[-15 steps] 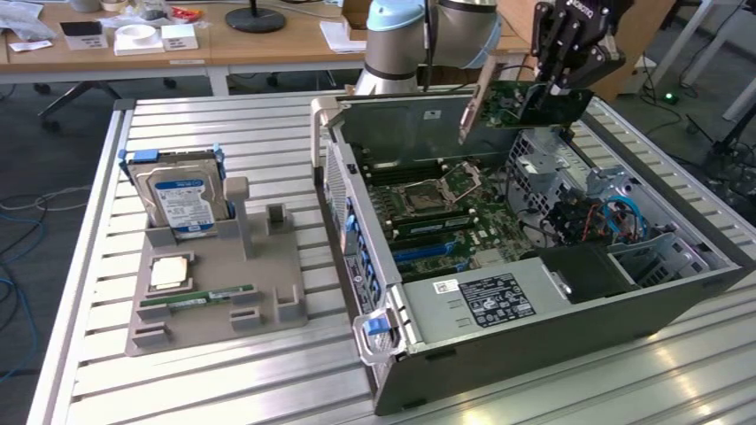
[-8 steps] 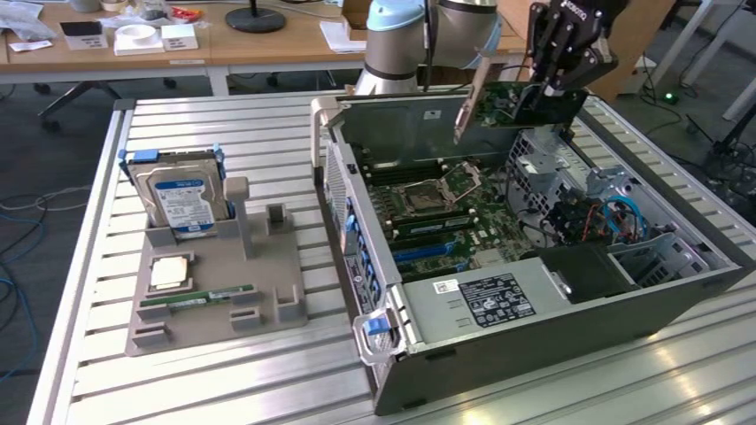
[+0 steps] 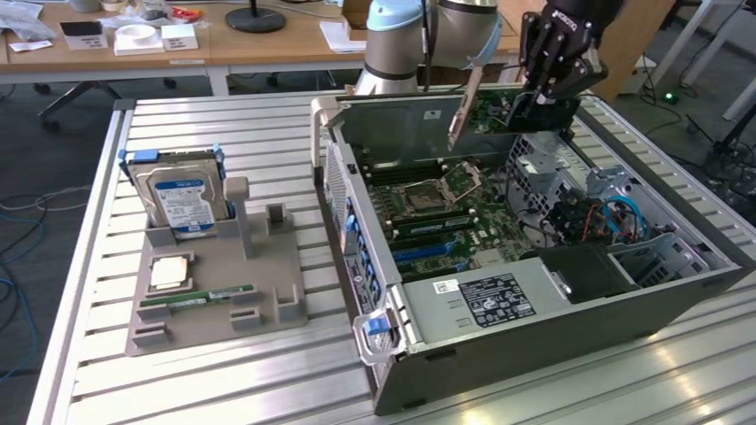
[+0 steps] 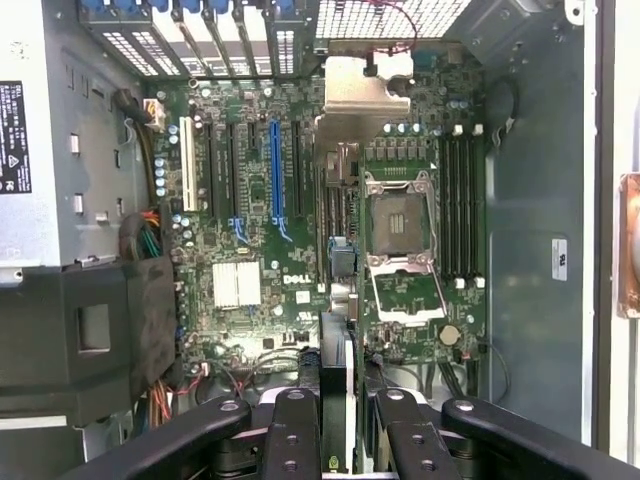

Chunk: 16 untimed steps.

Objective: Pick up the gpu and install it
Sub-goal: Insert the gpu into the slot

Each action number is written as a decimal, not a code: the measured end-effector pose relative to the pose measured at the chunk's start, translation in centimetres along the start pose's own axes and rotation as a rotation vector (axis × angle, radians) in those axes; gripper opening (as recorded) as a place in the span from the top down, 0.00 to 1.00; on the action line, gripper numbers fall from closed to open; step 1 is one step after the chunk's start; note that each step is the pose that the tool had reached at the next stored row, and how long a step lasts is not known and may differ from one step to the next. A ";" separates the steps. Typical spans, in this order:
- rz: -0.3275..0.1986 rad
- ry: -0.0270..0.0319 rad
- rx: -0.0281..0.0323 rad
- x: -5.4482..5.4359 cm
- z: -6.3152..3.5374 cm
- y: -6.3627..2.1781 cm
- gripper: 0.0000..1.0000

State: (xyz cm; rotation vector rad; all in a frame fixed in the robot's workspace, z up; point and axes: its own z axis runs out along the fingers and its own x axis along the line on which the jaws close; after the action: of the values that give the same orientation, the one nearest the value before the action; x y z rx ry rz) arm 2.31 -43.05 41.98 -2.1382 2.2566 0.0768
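**A:** How do the fingers (image 4: 303, 430) stand?

**B:** They are clamped on the gpu (image 4: 337, 372), one on each face. The card hangs between them with its edge downward. In the exterior view it is in the air above the open computer case (image 3: 532, 328), at the far end, and it touches nothing below.

**A:** Is the grip safe?

**B:** I think it is only fairly safe. The fingers take the card near one end, and the silver bracket (image 3: 463, 106) stands out well apart from them and looks tilted. If the card turns in the grip, its edge will meet the slot at an angle and will jam or scrape.

**A:** What lies under it?

**B:** The motherboard (image 4: 250, 285). From the wrist view, the card's line seems to run between the long blue slot (image 4: 277, 170) and the CPU socket (image 4: 400, 225), not over a slot. If it comes down there, it could strike the bare socket, which is open, and damage it.

**A:** Any danger further out?

**B:** Yes. The bracket has to go in beside the slot covers (image 4: 200, 40) at the case wall. If it catches on them, the card will be levered out of the fingers. The blue cables (image 3: 621, 212) are near, but I judge them to be out of the way.

**A:** And outside the case?

**B:** The hard drive (image 3: 177, 199) and the RAM stick (image 3: 195, 298) are on the grey holder (image 3: 274, 274) on the counter (image 3: 236, 381), well apart. I see no risk there.
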 end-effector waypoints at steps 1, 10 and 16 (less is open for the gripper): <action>0.000 0.0001 0.0000 0.0 0.00 0.00 0.74; 0.000 -0.0001 0.0000 0.0 0.38 0.00 0.74; 0.000 -0.0001 0.0000 0.1 1.39 0.00 0.74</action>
State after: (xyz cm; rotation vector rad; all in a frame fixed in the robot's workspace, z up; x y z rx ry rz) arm 2.30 -43.05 40.59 -2.1381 2.2566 0.0769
